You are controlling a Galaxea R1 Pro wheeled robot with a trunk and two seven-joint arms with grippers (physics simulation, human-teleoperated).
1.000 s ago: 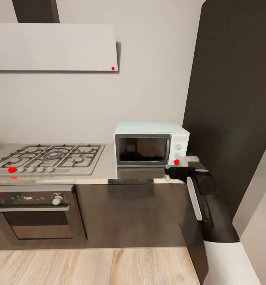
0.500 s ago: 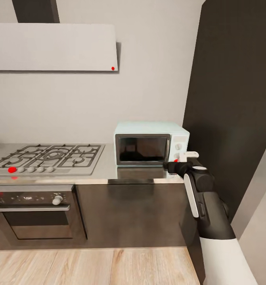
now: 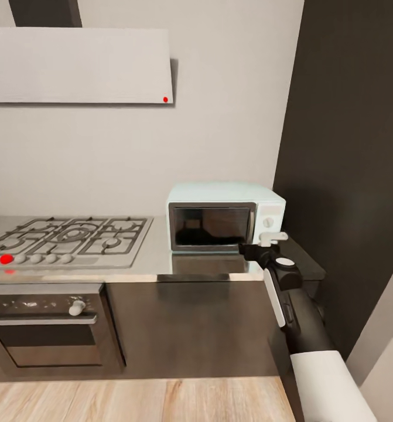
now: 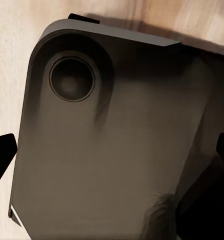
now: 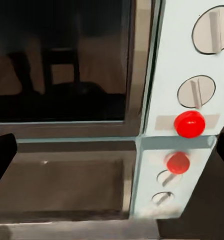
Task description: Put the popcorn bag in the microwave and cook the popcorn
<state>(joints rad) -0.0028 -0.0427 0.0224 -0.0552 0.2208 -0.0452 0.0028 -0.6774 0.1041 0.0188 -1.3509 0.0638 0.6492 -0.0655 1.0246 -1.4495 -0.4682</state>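
Observation:
The pale mint microwave stands on the grey countertop with its dark glass door closed. My right gripper hovers just in front of the microwave's lower right corner, level with the control panel. In the right wrist view it is open, its dark fingertips far apart, facing the red button below two round knobs. My left gripper is open and holds nothing, pointing down at the robot's dark base. The popcorn bag is out of view; the dark glass reveals no contents.
A gas hob with grey grates lies left of the microwave, over a steel built-in oven. A white hood hangs above. A tall dark cabinet rises right of the microwave. Wooden floor runs below.
The head camera has shifted a little, moving the whole picture. My right gripper has crept forward to the microwave's control panel and now covers the red button in the head view.

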